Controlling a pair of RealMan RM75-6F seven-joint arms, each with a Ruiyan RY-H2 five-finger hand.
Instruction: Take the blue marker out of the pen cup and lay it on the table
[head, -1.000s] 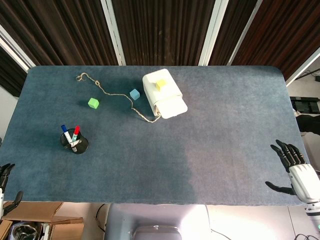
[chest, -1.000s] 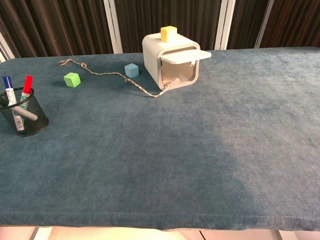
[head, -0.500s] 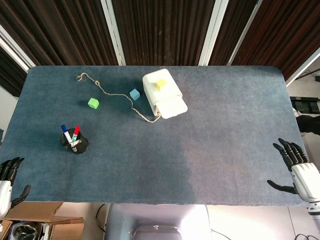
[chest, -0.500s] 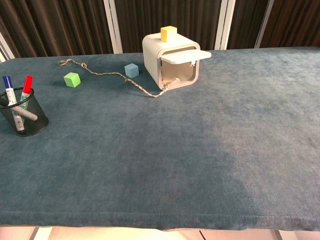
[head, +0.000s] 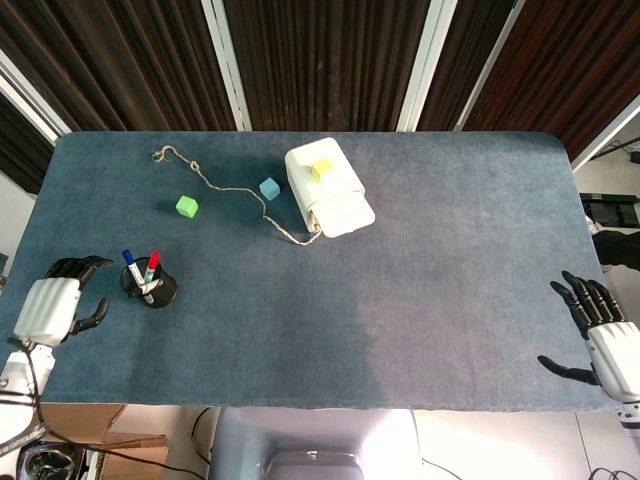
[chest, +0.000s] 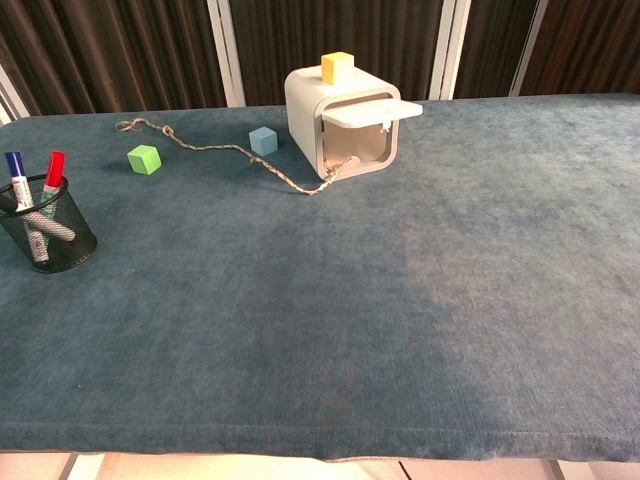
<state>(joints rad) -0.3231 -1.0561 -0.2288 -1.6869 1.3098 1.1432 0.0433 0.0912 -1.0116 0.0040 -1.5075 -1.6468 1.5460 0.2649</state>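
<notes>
Since the earlier frames, left hand (head: 52, 306) has moved from the near-left table corner to a position beside the pen cup (head: 150, 285); right hand (head: 600, 338) has drifted slightly nearer the table's front edge. Nearest the robot, both hands sit at opposite ends of the blue-grey table (head: 400, 300). Left hand: fingers loosely curled and apart, holding nothing, close to the cup but not touching it. Right hand: fingers spread, empty, over the right end of the table, well apart from every object. Beyond the left hand, the black mesh pen cup stands upright; the blue marker (head: 131, 265) leans inside it, cap up, beside a red marker (head: 152, 264). Task status, as judged: approach under way; grasp, lift-out and laying down all remain. Farther back lie a green cube (head: 187, 206), a light-blue cube (head: 269, 188), a rope (head: 215, 185), and a white box (head: 328, 187) carrying a yellow cube (head: 321, 171).
</notes>
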